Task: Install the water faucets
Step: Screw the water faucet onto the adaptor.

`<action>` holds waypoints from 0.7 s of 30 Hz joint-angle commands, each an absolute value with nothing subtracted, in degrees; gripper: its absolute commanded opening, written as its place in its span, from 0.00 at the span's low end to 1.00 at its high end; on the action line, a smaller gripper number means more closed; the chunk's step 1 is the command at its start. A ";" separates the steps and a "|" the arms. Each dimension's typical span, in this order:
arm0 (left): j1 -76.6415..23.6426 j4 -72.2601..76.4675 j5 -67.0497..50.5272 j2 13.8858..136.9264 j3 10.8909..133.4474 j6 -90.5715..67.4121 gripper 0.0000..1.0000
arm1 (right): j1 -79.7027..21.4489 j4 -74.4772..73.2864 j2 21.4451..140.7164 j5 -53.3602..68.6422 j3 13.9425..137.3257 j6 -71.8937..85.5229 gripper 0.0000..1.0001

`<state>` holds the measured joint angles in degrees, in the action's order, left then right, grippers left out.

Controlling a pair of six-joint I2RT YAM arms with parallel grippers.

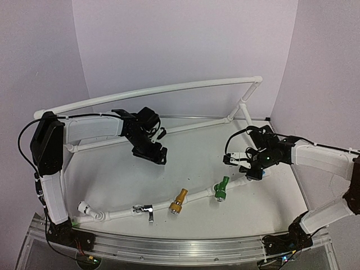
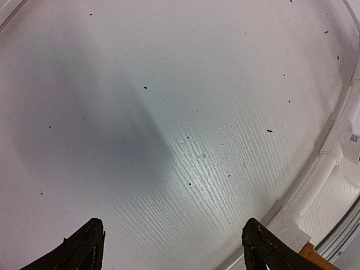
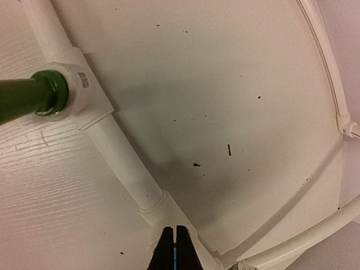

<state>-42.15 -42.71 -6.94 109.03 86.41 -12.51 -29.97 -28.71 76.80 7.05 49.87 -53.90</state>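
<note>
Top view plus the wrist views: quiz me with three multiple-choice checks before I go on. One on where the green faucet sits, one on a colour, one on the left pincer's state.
1. Where is the green faucet?
A. Plugged into the front pipe, right of the yellow faucet
B. Loose in a bowl
C. On a shelf

2. What colour is the faucet between the silver faucet and the green one?
A. Blue
B. Yellow
C. Red

3. The left pincer is:
A. Shut on a faucet
B. Shut on the pipe
C. Open, holding nothing

Answers:
1: A, the top view shows it seated in the pipe to the yellow one's right.
2: B, yellow is the middle of the three.
3: C, the left wrist view shows its fingers spread over bare table.
</note>
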 commanded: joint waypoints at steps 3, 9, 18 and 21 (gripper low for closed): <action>-41.75 -40.49 -5.71 106.84 90.14 -12.29 0.85 | -25.27 -23.32 81.39 2.02 55.70 -51.12 0.02; -41.19 -40.43 -3.66 108.62 97.23 -10.39 0.85 | -20.68 -23.29 85.48 1.90 59.35 -51.08 0.03; -38.17 -39.54 -4.21 110.54 99.35 -10.99 0.85 | -15.10 -22.72 92.40 0.98 64.12 -52.37 0.04; -37.99 -39.49 -4.39 110.59 98.68 -11.31 0.86 | -14.21 -23.03 91.88 1.13 64.68 -52.85 0.05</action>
